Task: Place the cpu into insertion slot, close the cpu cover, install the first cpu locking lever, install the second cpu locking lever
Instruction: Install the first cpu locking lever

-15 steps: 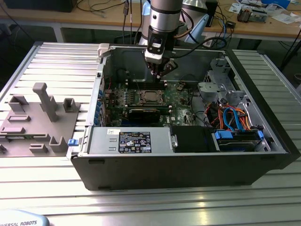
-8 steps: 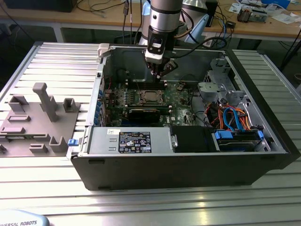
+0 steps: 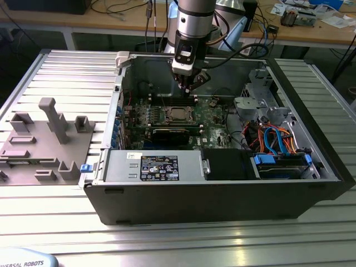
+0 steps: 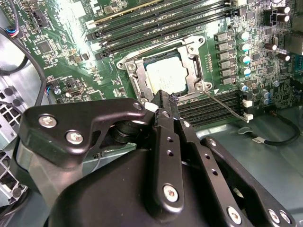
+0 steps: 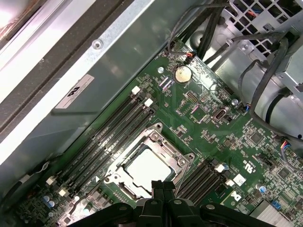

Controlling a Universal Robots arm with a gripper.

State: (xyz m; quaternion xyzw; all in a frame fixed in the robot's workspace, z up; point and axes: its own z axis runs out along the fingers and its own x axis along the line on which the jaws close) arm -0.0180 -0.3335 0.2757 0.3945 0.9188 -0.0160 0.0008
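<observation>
The cpu (image 4: 164, 75) (image 5: 147, 168) lies flat in the insertion slot (image 4: 130, 66) (image 5: 116, 177) on the green motherboard (image 3: 214, 130). The cpu cover (image 4: 191, 56) (image 5: 177, 158) is down around it, the chip's silver top showing through its window. One thin wire lever (image 4: 225, 105) sticks out slantwise from a corner of the socket over the memory slots. Another wire lever (image 4: 151, 45) runs along the opposite side of the frame. My gripper (image 4: 165, 101) (image 5: 161, 187) (image 3: 189, 84) hovers just beside the socket, fingers together with nothing between them.
The open computer case (image 3: 167, 206) walls in the board. Long black memory slots (image 5: 109, 130) flank the socket on both sides. Cables and drive bays (image 3: 278, 144) fill the exterior view's right. A grey fixture (image 3: 44, 139) stands on the table outside the case.
</observation>
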